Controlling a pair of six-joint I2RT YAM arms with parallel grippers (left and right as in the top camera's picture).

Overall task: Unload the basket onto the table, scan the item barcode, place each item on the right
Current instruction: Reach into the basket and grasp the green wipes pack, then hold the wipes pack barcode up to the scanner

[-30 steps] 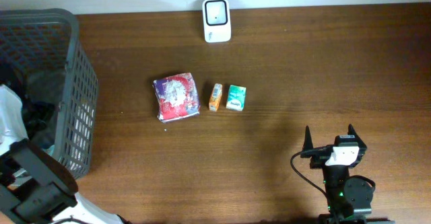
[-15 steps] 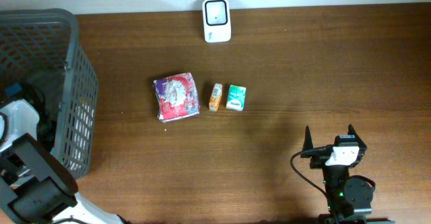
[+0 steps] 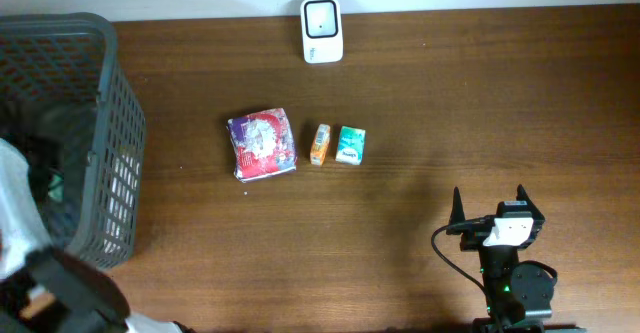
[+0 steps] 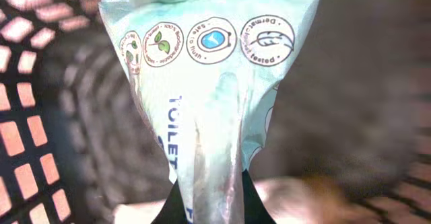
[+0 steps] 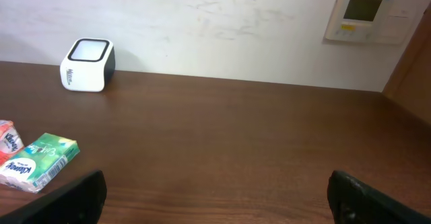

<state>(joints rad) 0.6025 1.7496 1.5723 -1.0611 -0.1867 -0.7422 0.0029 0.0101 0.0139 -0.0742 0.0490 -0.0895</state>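
My left pincer (image 4: 209, 202) is clamped on the gathered film of a pale wipes pack (image 4: 209, 83), inside the basket (image 3: 110, 113) at 9 o'clock. My right pincer (image 3: 488, 208) sits apart, empty, at 5 o'clock. So the pick looks made; lifting out and showing a barcode to the scanner (image 3: 322, 30) at 12 o'clock remain. No barcode shows, and overhead my grip is a blur.
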